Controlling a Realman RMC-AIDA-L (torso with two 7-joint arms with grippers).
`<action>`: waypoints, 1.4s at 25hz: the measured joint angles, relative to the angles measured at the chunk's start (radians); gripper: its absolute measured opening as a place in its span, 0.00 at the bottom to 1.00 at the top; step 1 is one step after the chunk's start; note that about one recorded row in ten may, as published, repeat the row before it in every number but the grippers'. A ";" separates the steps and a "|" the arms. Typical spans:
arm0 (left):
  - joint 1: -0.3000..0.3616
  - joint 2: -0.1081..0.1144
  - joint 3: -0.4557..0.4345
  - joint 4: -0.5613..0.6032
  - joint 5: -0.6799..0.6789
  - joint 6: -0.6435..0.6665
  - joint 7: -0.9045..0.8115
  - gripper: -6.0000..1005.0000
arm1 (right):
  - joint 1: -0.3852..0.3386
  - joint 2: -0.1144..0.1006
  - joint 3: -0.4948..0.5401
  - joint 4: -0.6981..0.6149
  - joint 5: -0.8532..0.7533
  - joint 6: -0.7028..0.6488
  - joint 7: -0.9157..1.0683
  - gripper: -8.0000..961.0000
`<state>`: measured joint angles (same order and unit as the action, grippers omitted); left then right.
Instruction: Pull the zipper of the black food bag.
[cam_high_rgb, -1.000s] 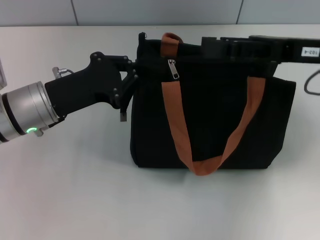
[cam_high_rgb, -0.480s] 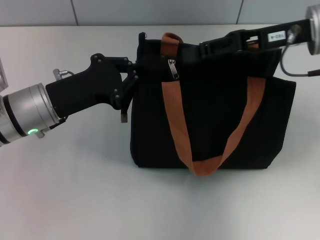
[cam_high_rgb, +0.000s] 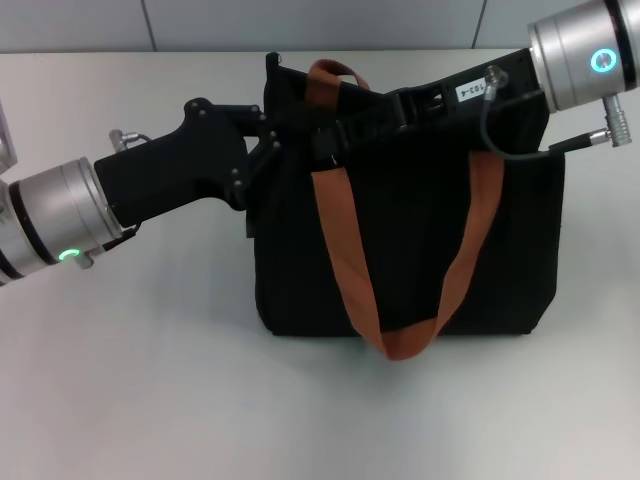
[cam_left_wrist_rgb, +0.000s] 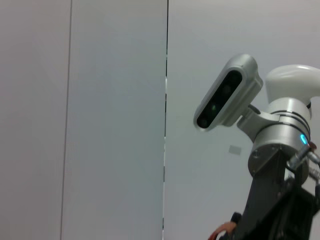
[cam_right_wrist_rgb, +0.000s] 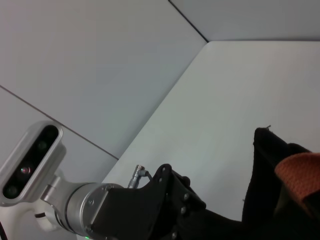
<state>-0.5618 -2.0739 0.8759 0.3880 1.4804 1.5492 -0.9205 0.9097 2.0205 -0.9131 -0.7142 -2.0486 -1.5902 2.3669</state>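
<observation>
Head view: we see the black food bag (cam_high_rgb: 420, 250) toward the tabletop's (cam_high_rgb: 150, 400) far edge; left hand (cam_high_rgb: 262, 150) pinches its top corner, right hand (cam_high_rgb: 335, 140) reaches along the top, grip hidden. Right wrist view adds nothing on grip.
</observation>
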 joint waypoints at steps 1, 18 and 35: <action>-0.007 -0.001 0.000 -0.001 -0.002 0.001 -0.001 0.07 | 0.003 0.006 -0.008 -0.003 0.000 0.004 0.001 0.40; 0.006 0.002 -0.003 -0.017 -0.027 0.010 -0.003 0.09 | -0.011 0.015 -0.007 -0.010 -0.001 0.015 -0.011 0.38; 0.013 0.003 -0.003 -0.020 -0.026 0.020 0.003 0.11 | -0.022 0.031 -0.049 -0.036 -0.006 0.077 -0.065 0.01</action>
<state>-0.5489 -2.0713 0.8733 0.3681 1.4541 1.5690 -0.9177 0.8874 2.0512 -0.9619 -0.7504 -2.0550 -1.5136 2.3014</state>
